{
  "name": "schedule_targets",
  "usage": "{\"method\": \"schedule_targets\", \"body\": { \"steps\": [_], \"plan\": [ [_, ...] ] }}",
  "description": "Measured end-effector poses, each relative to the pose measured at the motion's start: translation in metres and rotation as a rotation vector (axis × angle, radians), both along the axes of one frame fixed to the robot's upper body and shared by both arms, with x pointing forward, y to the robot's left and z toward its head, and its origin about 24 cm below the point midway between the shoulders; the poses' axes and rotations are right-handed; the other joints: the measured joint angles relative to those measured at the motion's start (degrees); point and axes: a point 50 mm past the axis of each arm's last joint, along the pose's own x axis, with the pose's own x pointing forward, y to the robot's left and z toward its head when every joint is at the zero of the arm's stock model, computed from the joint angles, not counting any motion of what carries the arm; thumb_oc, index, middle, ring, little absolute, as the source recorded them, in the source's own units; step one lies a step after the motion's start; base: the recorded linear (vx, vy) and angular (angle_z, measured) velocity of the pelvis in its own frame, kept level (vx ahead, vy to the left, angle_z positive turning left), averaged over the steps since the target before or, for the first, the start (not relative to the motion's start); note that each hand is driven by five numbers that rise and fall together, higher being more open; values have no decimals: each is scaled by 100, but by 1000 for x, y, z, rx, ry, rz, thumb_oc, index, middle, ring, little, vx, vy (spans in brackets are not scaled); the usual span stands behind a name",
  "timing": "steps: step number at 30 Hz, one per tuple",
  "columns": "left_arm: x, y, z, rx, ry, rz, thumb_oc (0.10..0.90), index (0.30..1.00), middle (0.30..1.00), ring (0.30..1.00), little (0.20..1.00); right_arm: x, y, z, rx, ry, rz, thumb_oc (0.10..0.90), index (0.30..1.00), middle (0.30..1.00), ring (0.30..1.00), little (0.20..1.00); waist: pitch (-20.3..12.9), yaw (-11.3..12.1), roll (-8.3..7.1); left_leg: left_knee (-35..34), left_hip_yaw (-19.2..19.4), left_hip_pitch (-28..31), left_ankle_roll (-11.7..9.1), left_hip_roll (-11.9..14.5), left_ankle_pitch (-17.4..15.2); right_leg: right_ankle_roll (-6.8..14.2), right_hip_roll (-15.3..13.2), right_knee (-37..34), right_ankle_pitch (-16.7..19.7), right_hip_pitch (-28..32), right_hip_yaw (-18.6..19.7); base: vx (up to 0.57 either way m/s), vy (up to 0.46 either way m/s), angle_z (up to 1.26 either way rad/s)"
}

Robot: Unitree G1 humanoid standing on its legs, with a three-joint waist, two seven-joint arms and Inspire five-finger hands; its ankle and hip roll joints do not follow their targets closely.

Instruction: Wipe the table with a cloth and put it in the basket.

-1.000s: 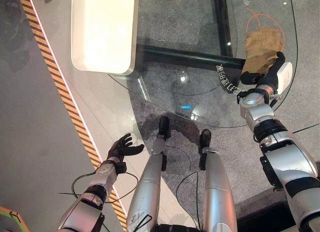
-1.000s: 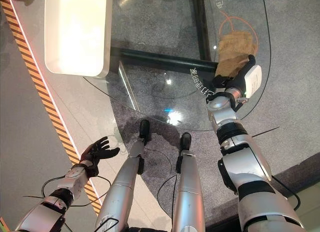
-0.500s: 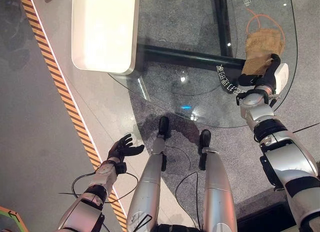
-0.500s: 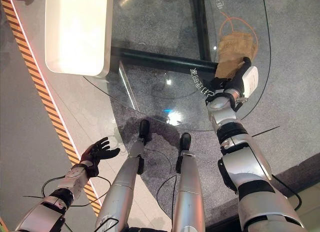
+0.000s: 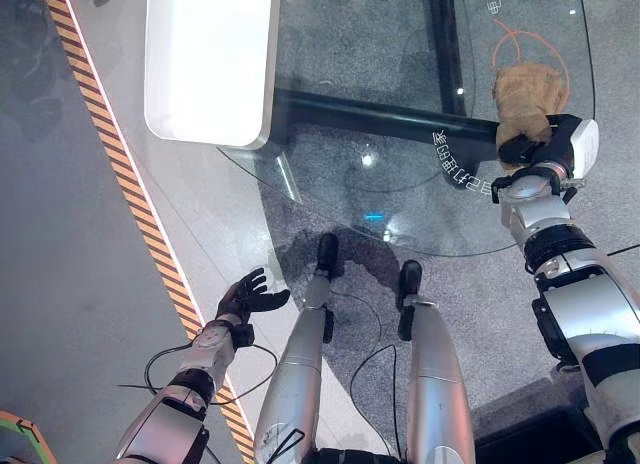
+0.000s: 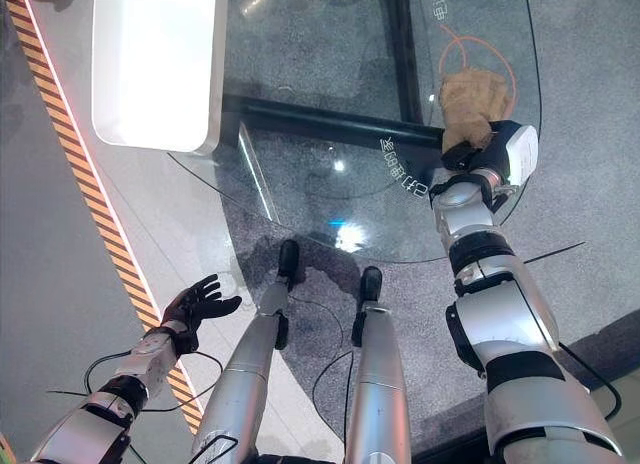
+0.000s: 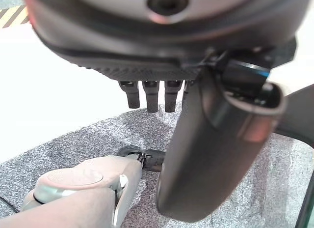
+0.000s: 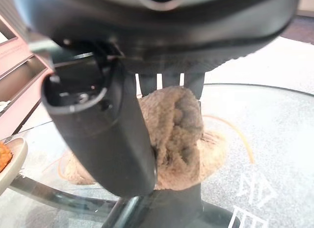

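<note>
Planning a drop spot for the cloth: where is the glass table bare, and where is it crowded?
Bare: the glass table between the white tray on the robot's left and the brown cloth, plus the near curved edge. Crowded: the right end, where the right hand grips the cloth. Left hand hangs open off the table.

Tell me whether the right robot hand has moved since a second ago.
Yes. The right robot hand slid rightward toward the glass table's edge, bunching the cloth.

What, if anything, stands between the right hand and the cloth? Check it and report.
Nothing does. The right hand is already on the tan cloth, fingers and thumb curled round its bunched near end on the glass table. The left hand hangs open low over the floor, away from the table.
</note>
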Motion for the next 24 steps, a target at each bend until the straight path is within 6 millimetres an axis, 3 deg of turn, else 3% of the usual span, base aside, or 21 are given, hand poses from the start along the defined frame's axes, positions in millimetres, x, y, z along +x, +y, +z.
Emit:
{"method": "schedule_targets", "body": {
  "steps": [14,20,24],
  "plan": [
    [0,0,0,0,0,0,800,900,900,900,900,1,5,2,-60,-7,27,100,300,300,300,200,1,-14,3,-6,-5,-18,-1,0,-2,-3,5,-2,-4,-26,7,0,0,0],
    [2,-4,2,-6,-15,-2,800,900,900,900,900,4,26,15,-211,5,98,100,300,300,300,200,12,-65,39,-5,2,-101,-1,9,-1,-1,18,-10,-2,-109,5,0,0,0],
    [3,-9,2,-17,-19,-7,800,900,900,900,900,7,52,20,-313,0,195,100,300,300,300,200,12,-57,127,-5,1,-99,-20,11,20,-8,20,-9,-7,-109,4,0,0,0]
  ]
}}
